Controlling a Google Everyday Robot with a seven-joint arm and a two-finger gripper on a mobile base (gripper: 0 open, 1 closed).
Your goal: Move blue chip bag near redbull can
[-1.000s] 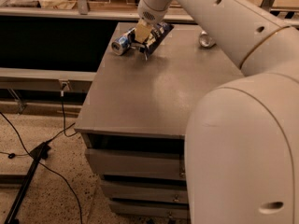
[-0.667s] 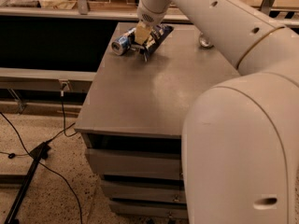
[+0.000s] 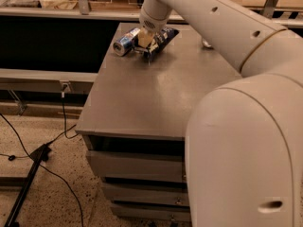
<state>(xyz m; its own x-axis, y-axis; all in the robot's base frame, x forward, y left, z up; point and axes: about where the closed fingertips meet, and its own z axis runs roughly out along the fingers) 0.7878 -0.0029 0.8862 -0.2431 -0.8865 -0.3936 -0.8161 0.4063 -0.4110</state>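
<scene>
The blue chip bag [image 3: 163, 36] is a dark navy foil bag lying at the far left of the grey table top [image 3: 156, 93]. The redbull can [image 3: 125, 41] lies on its side just left of the bag, blue and silver, close to the table's left edge. My gripper [image 3: 145, 46] reaches down from the white arm [image 3: 199, 13] and is opening at the near left end of the bag, between the bag and the can. The bag's near left end is partly hidden by the gripper.
A plain silver can [image 3: 206, 44] stands at the far right of the table, mostly hidden behind the arm. Drawers [image 3: 137, 167] sit under the table top. A dark counter [image 3: 47, 41] runs along the left. Cables [image 3: 52, 145] lie on the floor.
The gripper was shut and is now opening. The gripper stays at the bag beside the can, and the arm has shifted only slightly.
</scene>
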